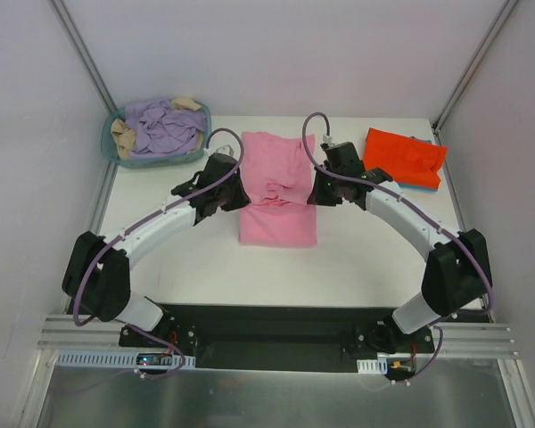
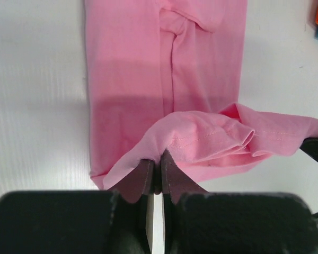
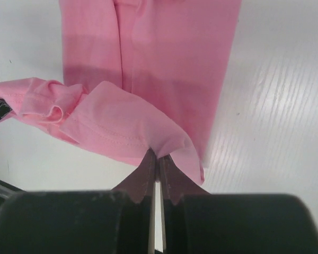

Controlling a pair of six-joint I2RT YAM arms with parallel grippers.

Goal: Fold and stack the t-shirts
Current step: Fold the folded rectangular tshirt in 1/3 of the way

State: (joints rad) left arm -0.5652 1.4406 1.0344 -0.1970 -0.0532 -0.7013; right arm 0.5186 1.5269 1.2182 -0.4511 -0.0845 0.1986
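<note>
The left arm and right arm are showing white shells and black joints; purple cables are looping behind the dark-fingered left claw and right claw.

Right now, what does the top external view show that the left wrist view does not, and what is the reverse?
Only the top external view shows the teal basket of lilac and beige clothes at the far left, and the whole left arm and right arm. Only the left wrist view shows the left jaws shut on the raised hem, with its stitching. Both show the pink t-shirt on the white table and the orange-red t-shirt, which is only a sliver at the wrist view's top right edge.
</note>
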